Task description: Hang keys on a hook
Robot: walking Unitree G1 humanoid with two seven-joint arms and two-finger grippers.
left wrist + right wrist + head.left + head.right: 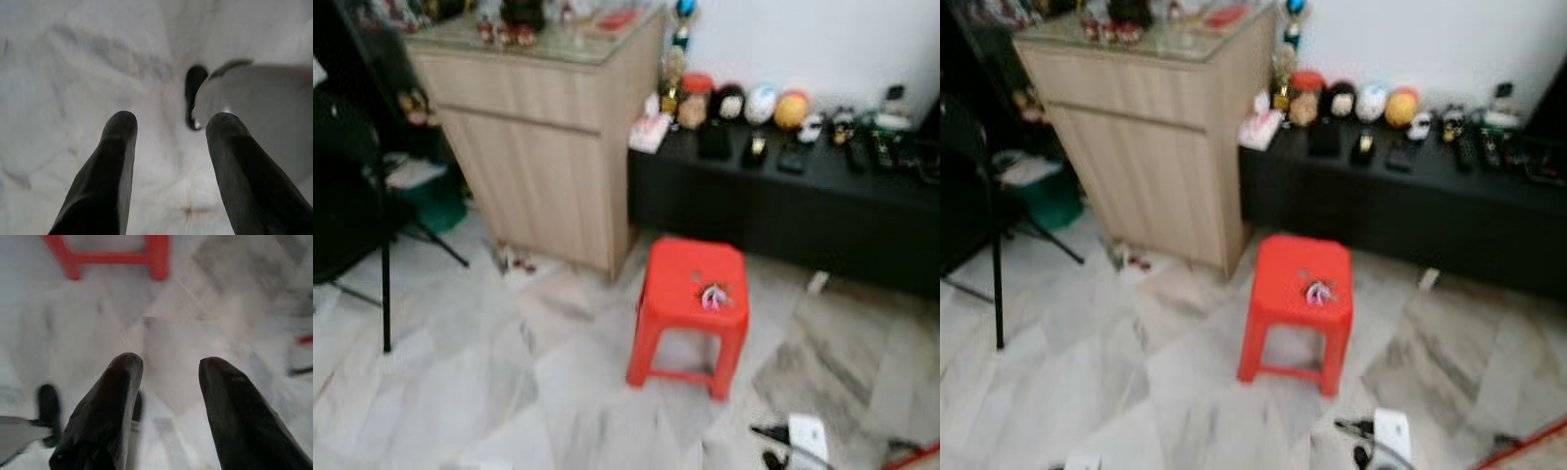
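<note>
Head stereo pair looks forward and down from standing height, both eyes sharing the red stool (690, 294), floor and cabinet. Wrist cams point down along their fingers, near the marble floor (73, 73); the right one catches the stool's legs.

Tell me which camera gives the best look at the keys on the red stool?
The left eye view: the keys lie in full sight on the red stool, though blurred. The right eye view shows the same scene, equally blurred. The right wrist view catches the stool's legs, not the seat.
</note>
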